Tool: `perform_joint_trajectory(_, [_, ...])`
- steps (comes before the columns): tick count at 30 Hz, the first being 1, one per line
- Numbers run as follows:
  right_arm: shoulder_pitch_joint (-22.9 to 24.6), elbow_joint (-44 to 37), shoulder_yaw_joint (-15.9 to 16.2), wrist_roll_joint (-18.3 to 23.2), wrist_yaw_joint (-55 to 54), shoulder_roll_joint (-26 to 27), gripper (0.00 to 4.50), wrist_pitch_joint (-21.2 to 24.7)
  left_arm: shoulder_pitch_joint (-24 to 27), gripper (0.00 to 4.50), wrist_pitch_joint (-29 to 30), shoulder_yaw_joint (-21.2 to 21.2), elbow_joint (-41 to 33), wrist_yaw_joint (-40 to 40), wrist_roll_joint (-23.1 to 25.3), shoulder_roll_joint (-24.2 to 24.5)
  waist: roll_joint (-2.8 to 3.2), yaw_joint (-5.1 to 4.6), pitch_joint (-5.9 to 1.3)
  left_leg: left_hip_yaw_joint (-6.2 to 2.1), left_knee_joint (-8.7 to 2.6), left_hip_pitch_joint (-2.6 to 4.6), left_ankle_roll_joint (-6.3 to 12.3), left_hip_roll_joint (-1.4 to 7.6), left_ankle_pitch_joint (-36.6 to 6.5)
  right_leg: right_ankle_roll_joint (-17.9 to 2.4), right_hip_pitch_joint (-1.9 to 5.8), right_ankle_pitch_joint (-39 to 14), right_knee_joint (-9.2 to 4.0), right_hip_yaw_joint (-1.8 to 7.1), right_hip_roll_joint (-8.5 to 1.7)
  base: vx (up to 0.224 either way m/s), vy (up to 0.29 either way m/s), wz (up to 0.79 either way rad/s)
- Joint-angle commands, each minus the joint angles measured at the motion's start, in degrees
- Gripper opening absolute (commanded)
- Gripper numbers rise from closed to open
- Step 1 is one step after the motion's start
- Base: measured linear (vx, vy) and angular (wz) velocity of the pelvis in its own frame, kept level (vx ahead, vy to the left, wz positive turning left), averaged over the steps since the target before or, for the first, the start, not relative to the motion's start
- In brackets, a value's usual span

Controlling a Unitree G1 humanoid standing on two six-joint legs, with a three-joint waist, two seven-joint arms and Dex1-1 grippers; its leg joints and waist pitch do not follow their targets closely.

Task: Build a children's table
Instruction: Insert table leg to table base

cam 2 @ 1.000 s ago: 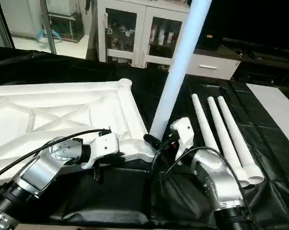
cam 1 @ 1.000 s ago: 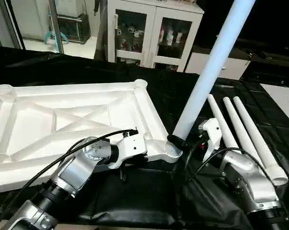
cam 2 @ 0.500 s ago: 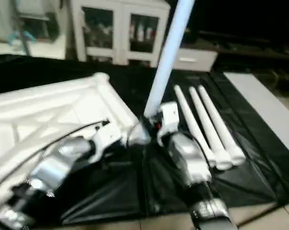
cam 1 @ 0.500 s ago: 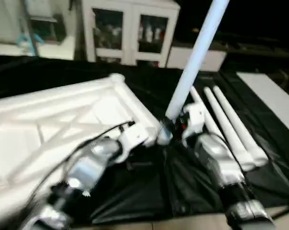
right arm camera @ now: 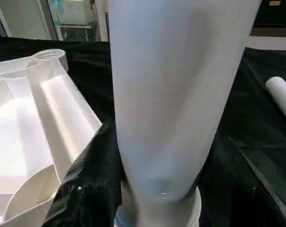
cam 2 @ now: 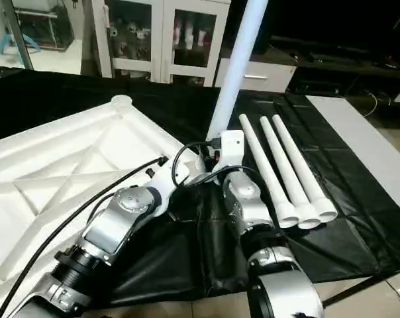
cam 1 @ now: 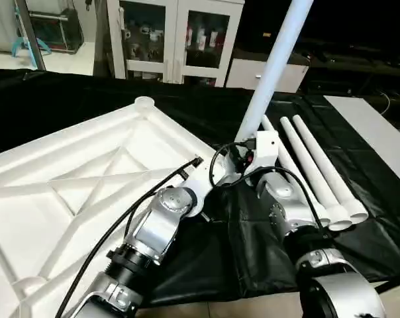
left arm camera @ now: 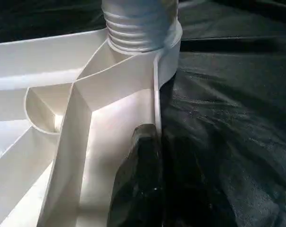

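The table top (cam 1: 87, 179) lies underside up on the black sheet (cam 1: 206, 258), occupying the left half of the left eye frame, with its X-ribs facing the camera. One leg (cam 1: 273, 66) stands in the corner socket (left arm camera: 143, 33) near frame centre and rises, leaning slightly right, out through the upper edge. Three further legs (cam 1: 312, 165) lie side by side, touching, on the sheet at centre right. The right gripper (cam 1: 243, 147) is at the base of the standing leg, its fingers (right arm camera: 86, 179) clamped on the leg just above the socket. The left gripper (cam 1: 199, 192) rests at the table top's rim just beside that socket; its fingers (left arm camera: 138, 189) are closed on the rim wall, one on each side, gripping it. A white cabinet (cam 1: 173, 40) with glass doors stands at upper left.
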Motion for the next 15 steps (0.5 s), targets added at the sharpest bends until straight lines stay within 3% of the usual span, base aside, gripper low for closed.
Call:
perform_joint_trajectory(1, [1.52, 4.32, -0.82, -0.88, -1.61, -0.6, 1.87, 1.41, -0.58, 0.0, -1.17, 1.82, -1.05, 2.95, -0.15, -0.82, 0.11, 0.2, -2.75, -1.65, -4.7, 1.46, -0.98, 3.56, -23.43, -6.29, 0.44, -18.36, -4.34, 2.17, -3.77, 0.0, 0.0, 0.0])
perform_joint_trajectory(5, [1.2, 5.41, -1.13, -1.21, -1.29, -0.52, 1.87, 0.44, -0.24, 0.0, -0.81, 1.4, -1.42, 2.48, -0.24, -0.4, 0.15, 0.23, -2.76, -1.59, -4.72, 1.37, -0.72, 3.57, -22.51, -6.43, 0.52, -17.6, -4.2, 2.21, -3.71, 0.0, 0.0, 0.0])
perform_joint_trajectory(12, [0.21, 7.35, -0.99, -2.41, -1.06, -1.13, 1.87, -0.98, -0.07, 0.0, -0.99, 1.06, -1.64, 1.59, -0.35, 0.21, 0.33, 0.06, -2.63, -1.79, -4.74, 1.43, -1.57, 3.53, -25.04, -5.67, 0.19, -21.9, -4.68, 2.07, -3.73, 0.0, 0.0, 0.0])
perform_joint_trajectory(14, [0.23, 6.73, -0.98, -2.07, 0.71, -1.17, 2.57, -1.4, -0.07, 0.0, -1.09, 1.1, -1.62, 1.34, -0.4, 0.59, 0.25, -0.04, -2.67, -1.89, -4.79, 1.43, -1.79, 3.55, -25.83, -5.42, 0.17, -22.31, -4.7, 2.03, -3.68, 0.0, 0.0, 0.0])
perform_joint_trajectory(15, [0.29, 6.21, -0.98, -1.83, 1.7, -1.18, 2.57, -1.37, -0.11, 0.0, -1.2, 1.05, -1.64, 1.1, -0.37, 0.91, 0.25, -0.05, -2.67, -1.9, -4.79, 1.41, -1.79, 3.55, -25.88, -5.44, 0.17, -22.22, -4.7, 2.03, -3.68, 0.0, 0.0, 0.0])
